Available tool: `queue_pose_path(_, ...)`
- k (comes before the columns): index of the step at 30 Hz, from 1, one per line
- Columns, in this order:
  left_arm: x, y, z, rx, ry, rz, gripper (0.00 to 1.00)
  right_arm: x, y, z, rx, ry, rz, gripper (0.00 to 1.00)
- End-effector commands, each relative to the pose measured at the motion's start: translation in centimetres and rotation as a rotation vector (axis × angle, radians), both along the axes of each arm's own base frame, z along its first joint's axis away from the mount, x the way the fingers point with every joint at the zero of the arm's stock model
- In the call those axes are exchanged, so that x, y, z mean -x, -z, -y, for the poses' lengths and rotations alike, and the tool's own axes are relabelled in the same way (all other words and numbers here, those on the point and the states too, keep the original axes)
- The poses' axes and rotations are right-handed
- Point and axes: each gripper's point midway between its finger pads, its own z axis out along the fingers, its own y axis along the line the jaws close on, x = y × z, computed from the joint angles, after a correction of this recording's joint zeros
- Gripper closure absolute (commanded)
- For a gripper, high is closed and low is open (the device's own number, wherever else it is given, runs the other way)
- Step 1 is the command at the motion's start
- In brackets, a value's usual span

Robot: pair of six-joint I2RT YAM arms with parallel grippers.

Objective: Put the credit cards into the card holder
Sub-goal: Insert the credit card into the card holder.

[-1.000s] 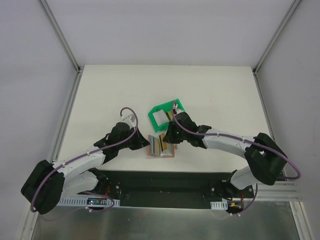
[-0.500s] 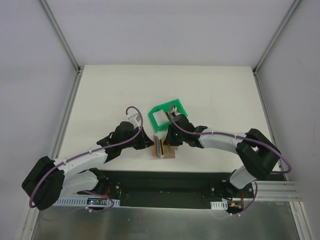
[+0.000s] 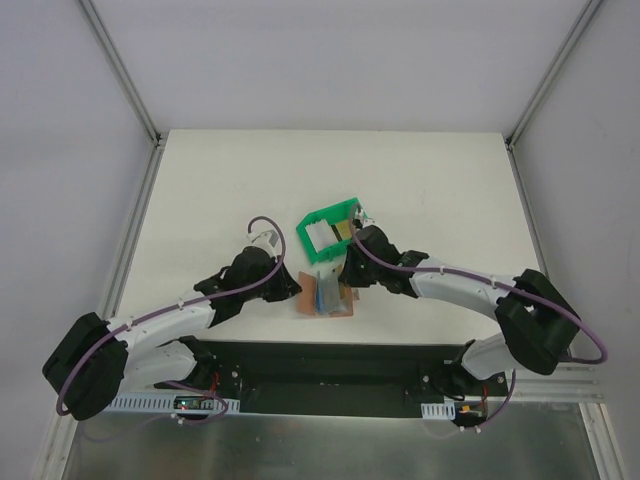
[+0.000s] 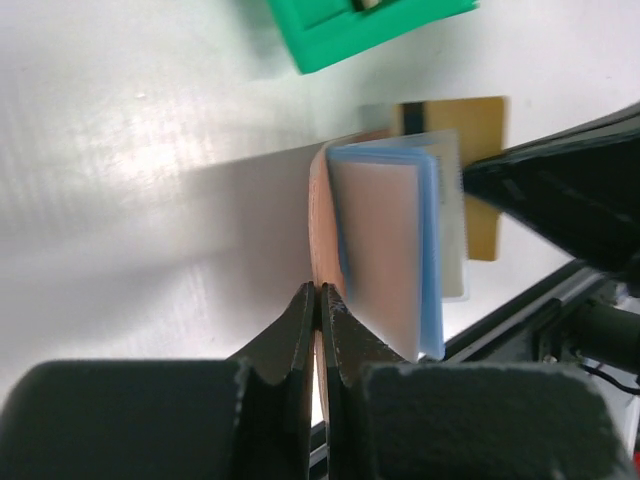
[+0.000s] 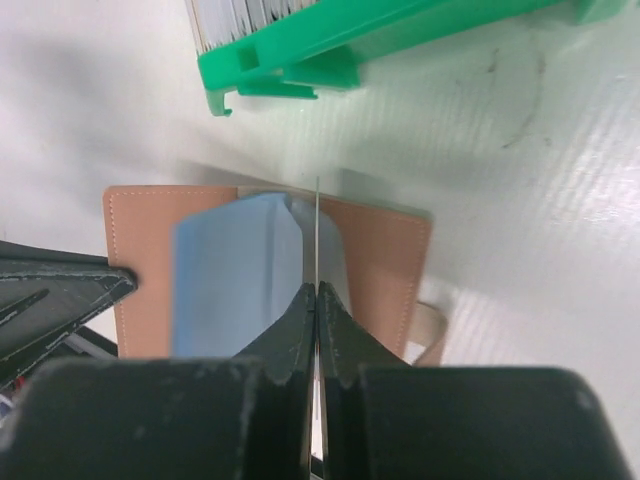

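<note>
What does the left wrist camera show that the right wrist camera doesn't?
Only the left wrist view shows the gold card face-on, with its dark stripe. Only the right wrist view shows the snap tab and pale cards stacked in the green bin; there the held card is just a thin edge in the right gripper. Both show the card holder, its blue pockets and the bin.
</note>
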Motion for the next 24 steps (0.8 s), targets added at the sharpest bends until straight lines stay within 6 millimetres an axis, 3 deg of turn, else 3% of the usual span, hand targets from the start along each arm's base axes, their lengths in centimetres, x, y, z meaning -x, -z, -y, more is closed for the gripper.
queue_pose_path(1, 0.4, 1.4, -1.9, -0.07, -0.061, -0.009, 1.0, -1.3, -2.3, 1.5, 0.047, 0.028, 0.088, 1.0)
queue_pose_path(9, 0.6, 2.6, -2.4, -0.099, -0.072, -0.035, 1.0, -1.4, -4.1, 2.0, 0.063, 0.023, 0.117, 1.0)
queue_pose_path(14, 0.8, 3.2, -2.5, -0.11, -0.073, -0.052, 1.0, -2.4, -6.6, 3.9, 0.104, 0.076, 0.216, 1.0)
queue_pose_path(16, 0.8, 3.1, -2.5, -0.109, -0.073, -0.051, 1.0, -2.4, -7.6, 3.8, 0.085, 0.071, 0.235, 1.0)
queue_pose_path(19, 0.5, 3.3, -2.8, -0.121, -0.095, -0.047, 1.0, -1.5, -8.2, 1.5, -0.032, 0.001, 0.213, 1.0)
queue_pose_path(24, 0.5, 4.1, -2.6, -0.121, -0.106, -0.068, 1.0, 0.8, -5.7, -3.2, -0.233, -0.105, 0.039, 1.0)
